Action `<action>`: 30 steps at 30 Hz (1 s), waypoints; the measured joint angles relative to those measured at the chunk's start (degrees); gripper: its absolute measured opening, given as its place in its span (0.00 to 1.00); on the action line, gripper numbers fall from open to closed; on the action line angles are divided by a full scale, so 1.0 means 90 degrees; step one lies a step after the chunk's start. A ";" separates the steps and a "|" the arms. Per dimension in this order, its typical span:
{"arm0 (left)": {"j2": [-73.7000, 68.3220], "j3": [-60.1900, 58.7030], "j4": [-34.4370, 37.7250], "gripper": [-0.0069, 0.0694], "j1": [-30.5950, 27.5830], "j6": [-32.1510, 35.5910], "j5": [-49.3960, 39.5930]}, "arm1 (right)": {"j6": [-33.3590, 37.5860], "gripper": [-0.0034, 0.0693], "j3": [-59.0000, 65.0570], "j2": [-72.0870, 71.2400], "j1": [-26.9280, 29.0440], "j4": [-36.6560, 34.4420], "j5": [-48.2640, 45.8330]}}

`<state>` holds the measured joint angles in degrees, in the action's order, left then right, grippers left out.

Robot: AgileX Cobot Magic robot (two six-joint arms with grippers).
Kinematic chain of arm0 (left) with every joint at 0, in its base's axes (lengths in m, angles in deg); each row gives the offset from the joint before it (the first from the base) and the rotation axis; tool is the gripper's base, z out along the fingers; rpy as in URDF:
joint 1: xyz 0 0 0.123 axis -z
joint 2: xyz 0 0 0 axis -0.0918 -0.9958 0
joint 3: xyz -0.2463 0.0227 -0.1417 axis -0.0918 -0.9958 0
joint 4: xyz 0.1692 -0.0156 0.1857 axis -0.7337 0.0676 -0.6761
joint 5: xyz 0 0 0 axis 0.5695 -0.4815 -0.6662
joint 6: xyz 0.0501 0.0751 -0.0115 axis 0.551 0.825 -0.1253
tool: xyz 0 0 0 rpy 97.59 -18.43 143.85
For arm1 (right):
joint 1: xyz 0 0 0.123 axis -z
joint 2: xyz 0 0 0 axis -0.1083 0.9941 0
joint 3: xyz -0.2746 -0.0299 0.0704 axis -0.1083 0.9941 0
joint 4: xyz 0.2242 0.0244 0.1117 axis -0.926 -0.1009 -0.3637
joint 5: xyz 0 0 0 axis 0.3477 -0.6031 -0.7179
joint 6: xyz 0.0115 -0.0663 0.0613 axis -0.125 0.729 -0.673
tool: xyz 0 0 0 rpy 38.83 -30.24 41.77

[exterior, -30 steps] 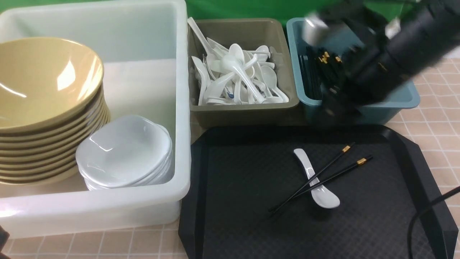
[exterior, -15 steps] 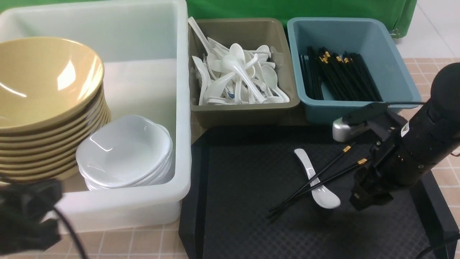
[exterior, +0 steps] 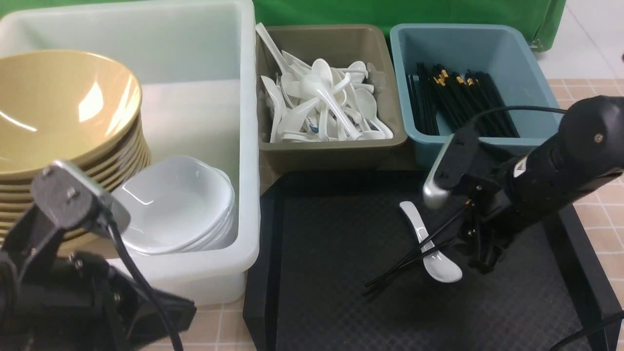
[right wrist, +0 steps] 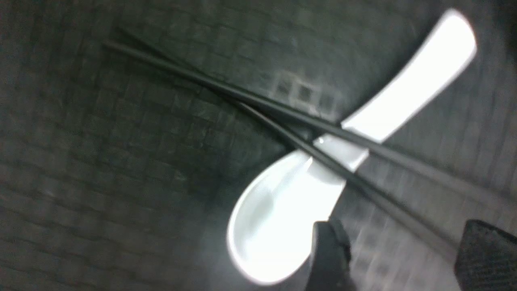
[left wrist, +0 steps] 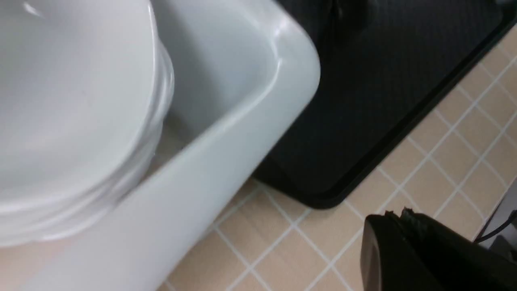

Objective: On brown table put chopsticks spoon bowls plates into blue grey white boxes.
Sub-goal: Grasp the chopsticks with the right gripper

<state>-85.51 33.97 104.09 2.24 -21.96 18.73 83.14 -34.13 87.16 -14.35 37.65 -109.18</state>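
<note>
Two chopsticks (right wrist: pixel 250 97) are being borne by one spoon (right wrist: pixel 274 210). The right end effector (right wrist: pixel 404 254) is being held spread, the left end effector (left wrist: pixel 400 230) pressed together.

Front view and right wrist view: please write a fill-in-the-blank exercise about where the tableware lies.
1. Two thin black chopsticks with gold bands lie across a glossy white soup spoon on the black textured ____.
2. The large translucent white tub holds small white plates beside a stack of mustard-yellow ____.
3. The olive-grey rectangular bin is filled with white ____.
4. The right gripper hangs over the chopsticks with its jaws ____.
Missing words: tray; bowls; spoons; open.
</note>
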 joint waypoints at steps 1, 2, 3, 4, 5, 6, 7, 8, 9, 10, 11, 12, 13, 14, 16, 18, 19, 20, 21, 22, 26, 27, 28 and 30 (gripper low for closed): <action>0.0024 -0.0094 0.0000 0.10 0.0000 0.0019 0.0078 | 0.0227 0.67 0.0000 0.0072 -0.0036 0.0000 0.0091; 0.0041 -0.0166 0.0000 0.10 0.0002 0.0036 0.0153 | 0.0432 0.67 0.0000 0.0136 -0.0059 0.0000 0.0194; 0.0041 -0.0200 0.0000 0.10 0.0009 0.0042 0.0192 | 0.0527 0.68 0.0000 0.0153 -0.0060 0.0000 0.0216; 0.0076 -0.0268 0.0006 0.10 0.0011 0.0049 0.0268 | 0.0736 0.68 0.0000 0.0233 -0.0076 0.0000 0.0308; 0.0115 -0.0403 0.0021 0.10 0.0017 0.0058 0.0439 | 0.0965 0.68 0.0000 0.0380 -0.0088 0.0000 0.0496; 0.0145 -0.0462 0.0054 0.10 0.0018 0.0064 0.0558 | 0.1046 0.68 0.0000 0.0458 -0.0088 0.0000 0.0575; 0.0156 -0.0496 0.0084 0.10 0.0023 0.0073 0.0669 | 0.1093 0.68 0.0000 0.0522 -0.0088 0.0000 0.0621; 0.0164 -0.0507 0.0113 0.10 0.0023 0.0080 0.0749 | 0.1144 0.68 0.0000 0.0607 -0.0088 0.0000 0.0650; 0.0169 -0.0513 0.0128 0.10 0.0023 0.0080 0.0795 | 0.1156 0.68 0.0000 0.0659 -0.0088 0.0000 0.0669; 0.0178 -0.0513 0.0154 0.10 0.0023 0.0098 0.0864 | 0.1170 0.67 0.0000 0.0771 -0.0088 0.0000 0.0691; 0.0177 -0.0513 0.0168 0.10 0.0023 0.0107 0.0907 | 0.1170 0.67 0.0000 0.0842 -0.0088 -0.0010 0.0723; 0.0177 -0.0513 0.0174 0.10 0.0023 0.0107 0.0916 | 0.1170 0.67 -0.0007 0.0870 -0.0088 -0.0028 0.0741; 0.0177 -0.0513 0.0197 0.10 0.0023 0.0107 0.0954 | 0.1170 0.66 -0.0045 0.0930 -0.0106 -0.0060 0.0772; 0.0177 -0.0513 0.0214 0.10 0.0031 0.0107 0.0985 | 0.1170 0.64 -0.0074 0.0965 -0.0143 -0.0086 0.0796; 0.0177 -0.0513 0.0232 0.10 0.0031 0.0107 0.1019 | 0.1170 0.61 -0.0081 0.0980 -0.0174 -0.0097 0.0796; 0.0177 -0.0513 0.0247 0.10 0.0031 0.0107 0.1095 | 0.1170 0.53 -0.0120 0.1002 -0.0269 -0.0097 0.0743; 0.0177 -0.0513 0.0247 0.10 0.0031 0.0107 0.1125 | 0.1156 0.49 -0.0141 0.1009 -0.0305 -0.0097 0.0691; 0.0177 -0.0513 0.0247 0.10 0.0031 0.0107 0.1162 | 0.1067 0.41 -0.0184 0.1013 -0.0357 -0.0088 0.0592; 0.0177 -0.0513 0.0247 0.10 0.0031 0.0107 0.1169 | 0.1041 0.40 -0.0199 0.1022 -0.0377 -0.0088 0.0572; 0.0177 -0.0513 0.0247 0.10 0.0031 0.0107 0.1178 | 0.0926 0.34 -0.0233 0.1035 -0.0416 -0.0081 0.0489; 0.0177 -0.0513 0.0260 0.10 0.0031 0.0107 0.1228 | -0.0102 0.16 -0.0573 0.1140 -0.0585 -0.0093 -0.0128; 0.0177 -0.0513 0.0260 0.10 0.0031 0.0107 0.1238 | -0.0225 0.16 -0.0651 0.1152 -0.0590 -0.0093 -0.0303; 0.0177 -0.0513 0.0260 0.10 0.0031 0.0107 0.1271 | -0.0425 0.16 -0.0783 0.1152 -0.0591 -0.0093 -0.0524; 0.0177 -0.0513 0.0262 0.10 0.0031 0.0107 0.1324 | -0.0649 0.16 -0.0996 0.1146 -0.0591 -0.0093 -0.0914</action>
<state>-83.91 29.35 106.45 2.52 -21.00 30.65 77.30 -43.10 97.47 -19.67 36.81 -117.40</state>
